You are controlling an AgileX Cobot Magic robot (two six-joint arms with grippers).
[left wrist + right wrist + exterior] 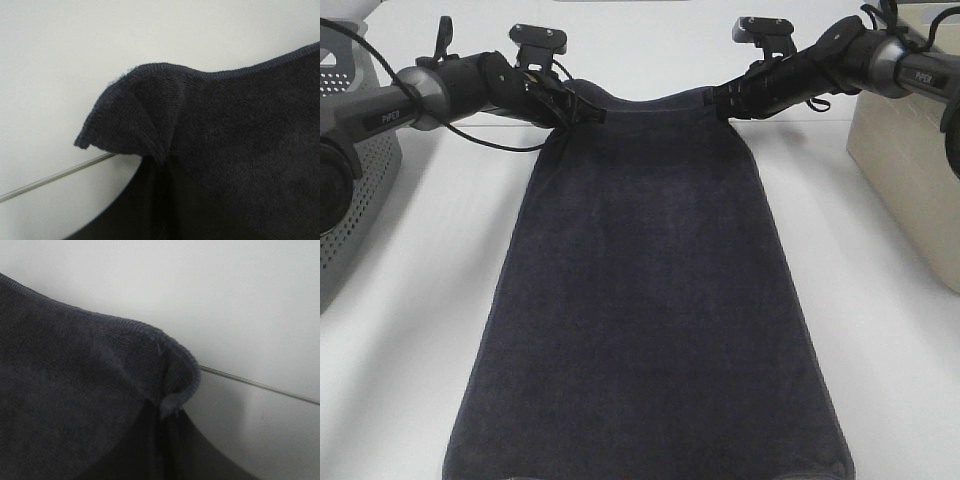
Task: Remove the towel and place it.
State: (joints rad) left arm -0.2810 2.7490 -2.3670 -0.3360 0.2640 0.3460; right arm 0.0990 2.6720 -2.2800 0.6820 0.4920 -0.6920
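The left end effector [582, 112] was pinched shut on the far left corner of the large dark navy terry-cloth towel [645, 300], and the right end effector [720, 100] was clamped on the far right corner. In both wrist views the hemmed corner bunched up into a soft peak just above where the fingers met, though the fingers themselves were too dark to make out.

From those two held corners the towel stretched toward the near side, its far edge sagging between the arms and the rest spread long and flat over the white surface [410, 330], widening toward the near edge. It looked limp and thick, fairly light but draggy, likely to sag, fold and cling by friction rather than slide freely. I judged the corners, right at the stitched hem, the sensible hold, since the hem would resist slipping through.

A grey perforated plastic basket [360, 190] stood at the left, a beige bin [905, 170] at the right. Small pale lettering sat on each arm, too blurred to read for certain.
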